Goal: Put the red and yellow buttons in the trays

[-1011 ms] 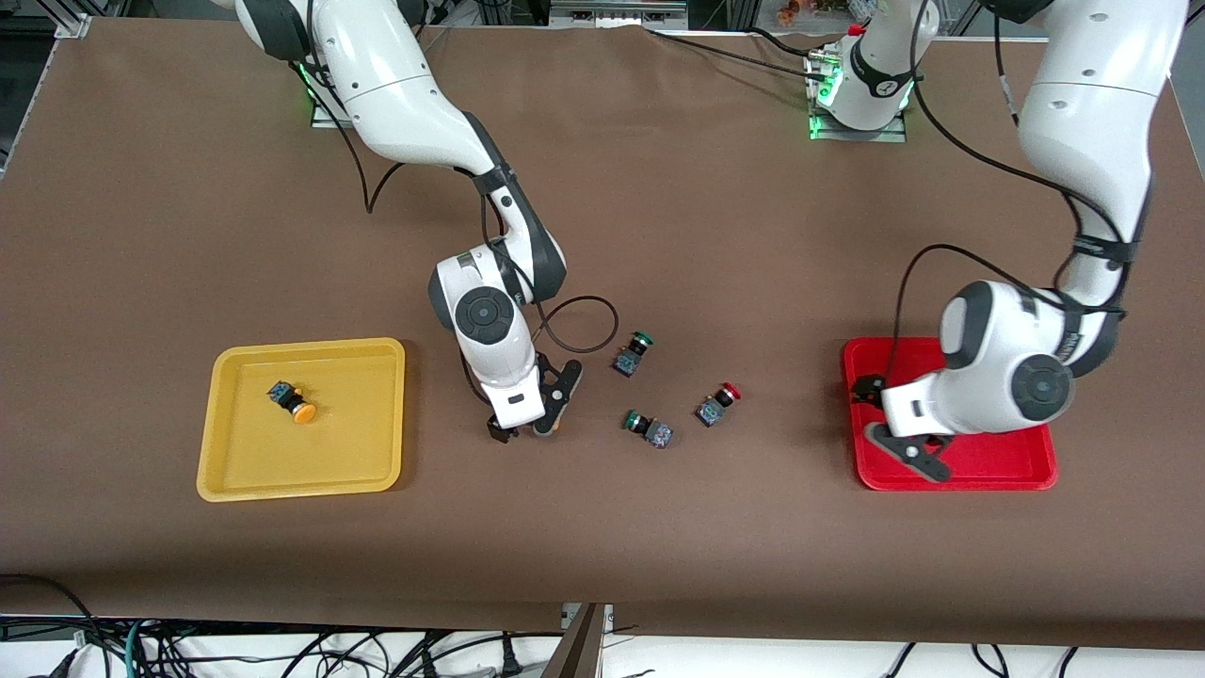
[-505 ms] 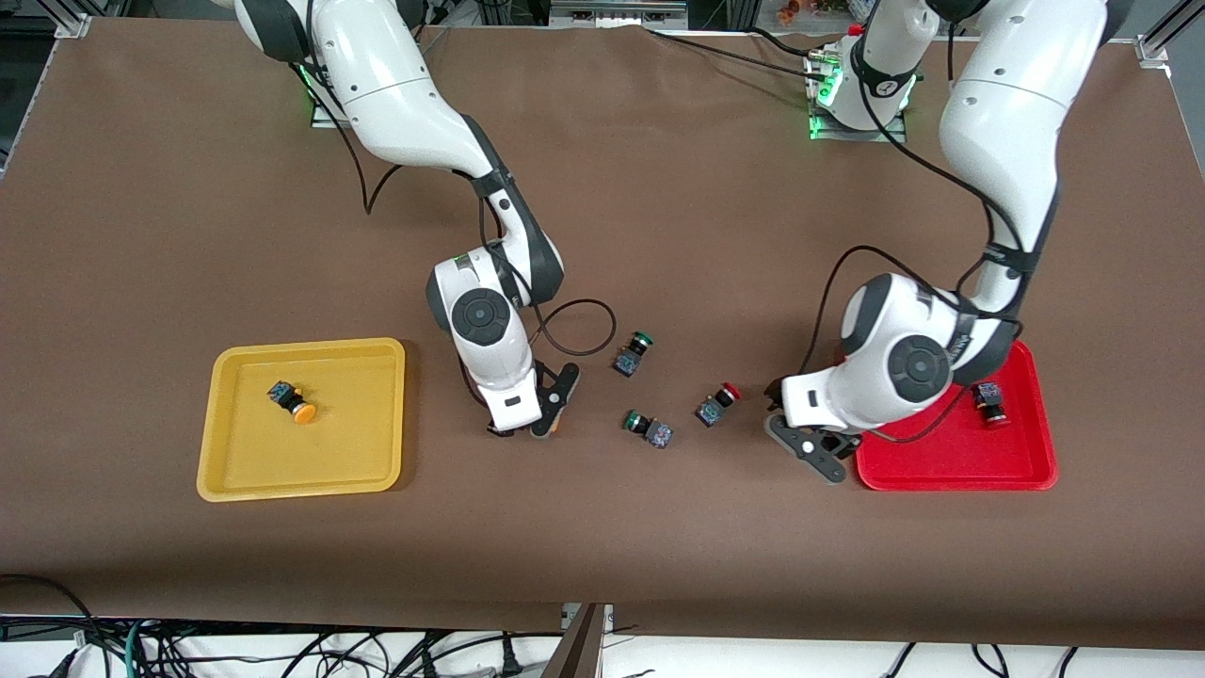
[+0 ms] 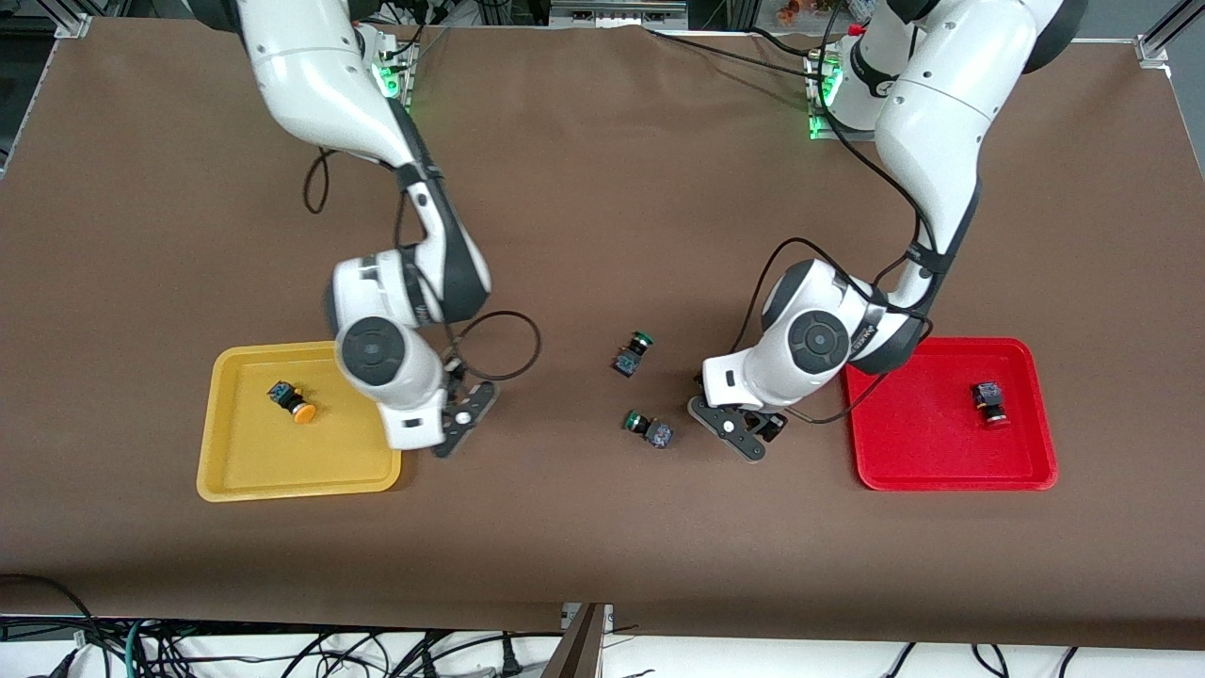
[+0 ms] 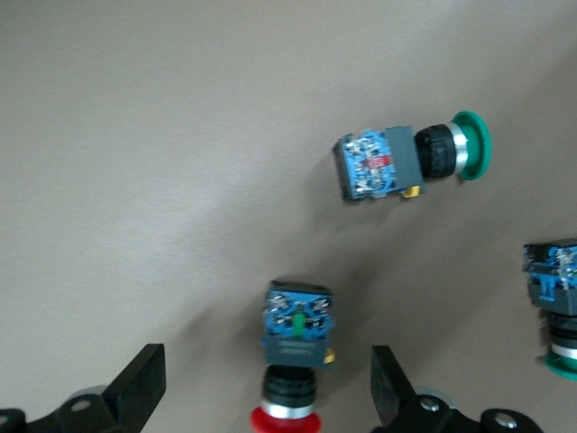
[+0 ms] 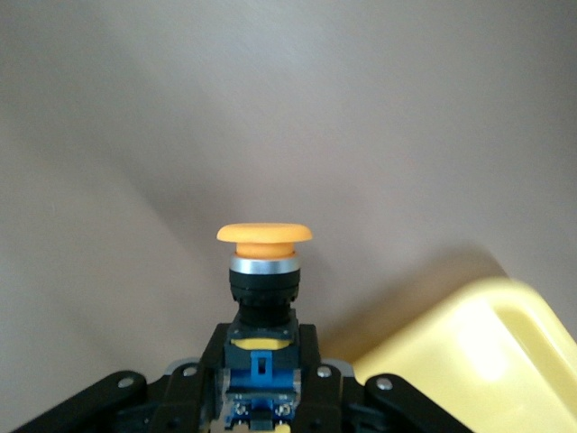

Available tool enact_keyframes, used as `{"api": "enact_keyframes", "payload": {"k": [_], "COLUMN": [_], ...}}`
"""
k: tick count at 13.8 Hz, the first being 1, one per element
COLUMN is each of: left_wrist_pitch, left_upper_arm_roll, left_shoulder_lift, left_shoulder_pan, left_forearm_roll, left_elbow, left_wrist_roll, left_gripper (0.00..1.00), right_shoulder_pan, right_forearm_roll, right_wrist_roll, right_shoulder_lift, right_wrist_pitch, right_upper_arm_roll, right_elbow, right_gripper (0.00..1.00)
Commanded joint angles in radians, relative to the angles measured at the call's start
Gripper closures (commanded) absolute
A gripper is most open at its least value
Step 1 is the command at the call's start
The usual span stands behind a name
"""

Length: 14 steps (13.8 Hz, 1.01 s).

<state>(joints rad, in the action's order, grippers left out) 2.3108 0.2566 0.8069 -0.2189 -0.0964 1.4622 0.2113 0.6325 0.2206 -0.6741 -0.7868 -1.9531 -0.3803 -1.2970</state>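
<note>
With my right tool [image 5: 260,397] clamped on a yellow button [image 5: 263,271] beside the yellow tray [image 3: 226,480], I must clear its rim before releasing, while my left tool [image 4: 266,397] hangs wide over a red button [image 4: 293,361] midway along the tabletop [image 3: 602,169].

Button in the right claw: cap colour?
Orange-yellow cap on the button held by the right claw; right wrist view shows it best.

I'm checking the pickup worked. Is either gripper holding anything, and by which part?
The right gripper holds a yellow button by its dark body, cap outward. The left gripper holds nothing.
</note>
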Motion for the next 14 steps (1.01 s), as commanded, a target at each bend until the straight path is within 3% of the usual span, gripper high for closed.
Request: {"api": "enact_keyframes", "payload": {"k": [1,5,8,9,10,13,14], "left_wrist_pitch": [0.021,0.062,0.062,0.062,0.062,0.059,0.056], "left_upper_arm_roll": [-0.014,-0.023,-0.062,-0.062,-0.062,-0.062,-0.062], "left_shoulder_lift": [0.043,0.069,0.071,0.069,0.069,0.067,0.066], "left_shoulder_pan": [-0.016,-0.048,-0.080,-0.080,-0.080,-0.074,-0.068], "left_forearm_roll": [-0.017,-0.017,-0.035,-0.051,-0.060,-0.059,-0.059], "left_elbow": [-0.031,-0.022,-0.019,-0.019,-0.019,-0.022,-0.023], "left_wrist_roll": [-0.018,-0.038,-0.038,-0.038,-0.038,-0.039,-0.038], "left_gripper": [0.00,0.00,0.03,0.24,0.55,0.85,0.90], "right_shoulder_pan": [0.009,0.003,-0.082,-0.085,-0.080,-0.077,-0.080], "right_forearm_roll": [0.006,-0.004,0.012,0.029,0.057,0.132,0.144], "right_wrist_roll": [-0.010,-0.102,-0.150,-0.142,-0.127,-0.047,-0.047], "right_shoulder_lift": [0.081,0.104,0.081,0.075,0.075,0.043,0.028], "right_wrist_pitch": [0.083,0.079,-0.003,-0.024,-0.027,-0.041,-0.068], "right_upper_arm_roll": [-0.049,-0.175,-0.180,-0.175,-0.173,-0.160,-0.155], "right_elbow": [-0.071,-0.153,-0.221,-0.244,-0.252,-0.252,-0.257], "right_gripper": [0.95,0.95,0.94,0.94,0.94,0.88,0.83]}}
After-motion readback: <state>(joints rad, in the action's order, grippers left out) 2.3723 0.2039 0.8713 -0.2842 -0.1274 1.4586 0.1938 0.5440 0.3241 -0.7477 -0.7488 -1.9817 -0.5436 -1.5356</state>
